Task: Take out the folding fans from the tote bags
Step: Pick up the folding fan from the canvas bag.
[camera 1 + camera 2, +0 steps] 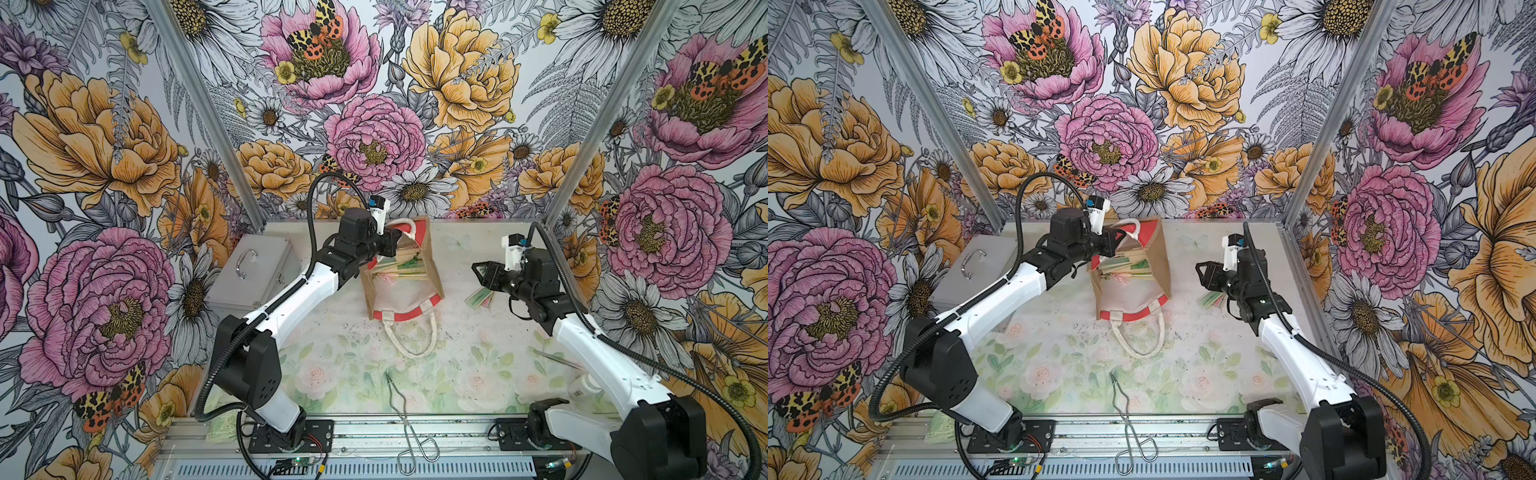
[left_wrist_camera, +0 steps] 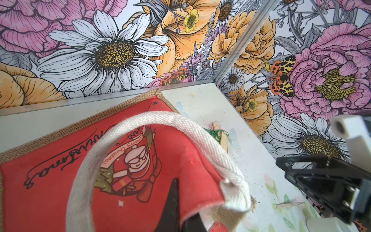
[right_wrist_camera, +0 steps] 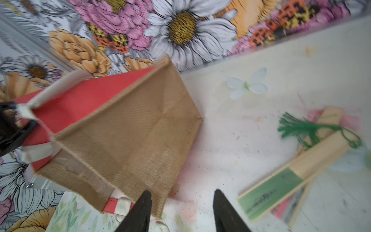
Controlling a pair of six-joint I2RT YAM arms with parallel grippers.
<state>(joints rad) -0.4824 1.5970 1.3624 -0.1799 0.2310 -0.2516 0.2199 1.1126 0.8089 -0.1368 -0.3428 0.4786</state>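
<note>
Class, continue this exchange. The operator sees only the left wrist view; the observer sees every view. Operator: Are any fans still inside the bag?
Observer: Yes. Both top views show several fans inside the tote bag.
Operator: Where are the ones already out?
Observer: The right wrist view shows the removed fans stacked on the table, a green one on top, apart from the bag.
Operator: Is the right gripper carrying anything?
Observer: No. Its fingers stand apart with nothing between them.
</note>
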